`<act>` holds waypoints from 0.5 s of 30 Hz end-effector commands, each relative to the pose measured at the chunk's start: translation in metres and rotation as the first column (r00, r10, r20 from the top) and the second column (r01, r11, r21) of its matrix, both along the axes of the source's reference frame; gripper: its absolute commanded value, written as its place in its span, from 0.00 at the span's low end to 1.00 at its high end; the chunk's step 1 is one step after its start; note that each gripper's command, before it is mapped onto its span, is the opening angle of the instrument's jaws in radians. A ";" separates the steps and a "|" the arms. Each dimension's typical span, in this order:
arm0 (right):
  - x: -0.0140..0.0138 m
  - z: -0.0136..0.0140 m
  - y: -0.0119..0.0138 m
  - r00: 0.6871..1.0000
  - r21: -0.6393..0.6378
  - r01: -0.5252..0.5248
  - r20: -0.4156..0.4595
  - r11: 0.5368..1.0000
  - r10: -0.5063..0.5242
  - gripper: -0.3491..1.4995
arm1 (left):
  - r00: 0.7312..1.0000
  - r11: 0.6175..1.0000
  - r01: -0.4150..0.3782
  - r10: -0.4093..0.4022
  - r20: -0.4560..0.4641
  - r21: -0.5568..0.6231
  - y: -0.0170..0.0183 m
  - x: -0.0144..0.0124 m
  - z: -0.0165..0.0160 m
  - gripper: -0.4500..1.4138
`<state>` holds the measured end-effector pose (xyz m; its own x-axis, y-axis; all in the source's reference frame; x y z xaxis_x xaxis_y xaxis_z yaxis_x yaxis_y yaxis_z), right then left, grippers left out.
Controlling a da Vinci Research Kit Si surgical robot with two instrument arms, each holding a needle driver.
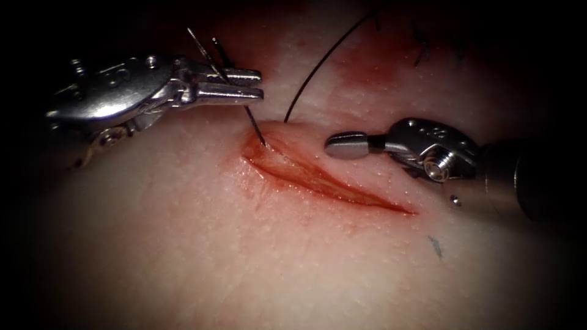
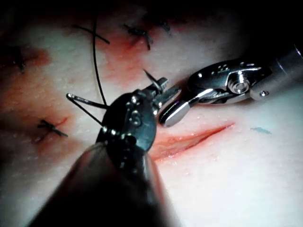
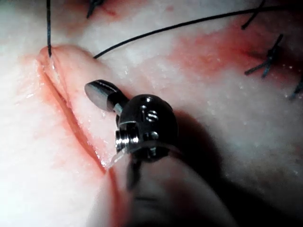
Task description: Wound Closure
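Endoscope view, left gripper clamping needle mid-curve, tip in air, right gripper closed, empty, thread beside.

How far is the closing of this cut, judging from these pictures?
Done: no stitch crosses the cut yet; a thread enters the tissue by its upper end, on the right side. In hand: the left tool holds the needle near mid-curve, its tip free in the air. The right tool holds nothing, jaws shut. Left: the whole cut still gapes.
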<state>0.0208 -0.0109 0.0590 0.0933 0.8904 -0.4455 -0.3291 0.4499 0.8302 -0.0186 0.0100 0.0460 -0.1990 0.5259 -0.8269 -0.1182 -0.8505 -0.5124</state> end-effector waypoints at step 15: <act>0.0005 0.0007 -0.0004 1.000 0.040 -0.011 0.014 0.999 0.010 0.00 | 0.997 0.987 -0.024 0.035 0.071 -0.159 0.0015 -0.0027 0.0000 0.00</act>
<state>0.0206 -0.0109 0.0592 0.0905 0.9081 -0.4089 -0.3471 0.4136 0.8417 -0.0208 0.0115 0.0454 -0.1515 0.3822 -0.9116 -0.0561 -0.9241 -0.3781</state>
